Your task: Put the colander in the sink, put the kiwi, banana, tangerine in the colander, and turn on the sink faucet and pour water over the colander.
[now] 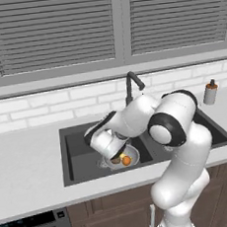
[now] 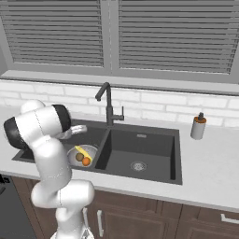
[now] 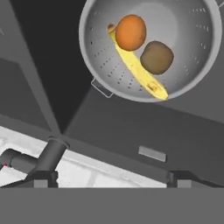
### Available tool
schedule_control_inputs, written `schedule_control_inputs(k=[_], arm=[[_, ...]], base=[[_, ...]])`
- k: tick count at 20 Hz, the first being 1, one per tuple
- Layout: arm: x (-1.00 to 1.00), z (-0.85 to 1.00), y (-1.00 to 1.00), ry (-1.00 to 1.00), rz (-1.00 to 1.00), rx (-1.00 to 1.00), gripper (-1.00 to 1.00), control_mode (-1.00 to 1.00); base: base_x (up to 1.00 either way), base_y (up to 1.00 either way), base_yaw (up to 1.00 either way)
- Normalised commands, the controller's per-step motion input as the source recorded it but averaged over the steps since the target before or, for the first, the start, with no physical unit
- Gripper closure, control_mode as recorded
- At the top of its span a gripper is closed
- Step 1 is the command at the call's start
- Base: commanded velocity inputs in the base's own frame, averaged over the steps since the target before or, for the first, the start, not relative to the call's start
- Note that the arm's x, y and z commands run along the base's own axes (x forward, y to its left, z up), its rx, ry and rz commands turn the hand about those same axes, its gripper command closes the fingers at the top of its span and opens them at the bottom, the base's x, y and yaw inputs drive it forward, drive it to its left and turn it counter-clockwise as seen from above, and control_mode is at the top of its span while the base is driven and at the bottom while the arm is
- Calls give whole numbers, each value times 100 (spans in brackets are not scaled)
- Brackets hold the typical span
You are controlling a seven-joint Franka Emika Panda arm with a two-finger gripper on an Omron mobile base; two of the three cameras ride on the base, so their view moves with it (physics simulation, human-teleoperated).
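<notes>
Both fingers (image 3: 44,178) stand wide apart, gripping nothing. Colander (image 3: 188,52) sits in the sink (image 2: 154,140), with banana (image 3: 139,73), tangerine (image 3: 130,32) and kiwi (image 3: 156,57) inside.

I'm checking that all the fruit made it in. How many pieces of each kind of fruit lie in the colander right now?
Kiwi: 1
Banana: 1
Tangerine: 1
Total: 3 pieces of fruit, all inside the colander
</notes>
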Motion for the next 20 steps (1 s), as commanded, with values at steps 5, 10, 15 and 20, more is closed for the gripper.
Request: schedule_control_inputs(k=[5,10,15,20], arm=[[-12,100,27,-4,8,-14,-100,-100],[0,100,33,4,28,-25,-100,-100],[-5,100,33,5,36,-31,-100,-100],[-32,100,18,2,40,-32,-100,-100]], base=[[0,0,0],[0,0,0],[0,0,0],[0,0,0]])
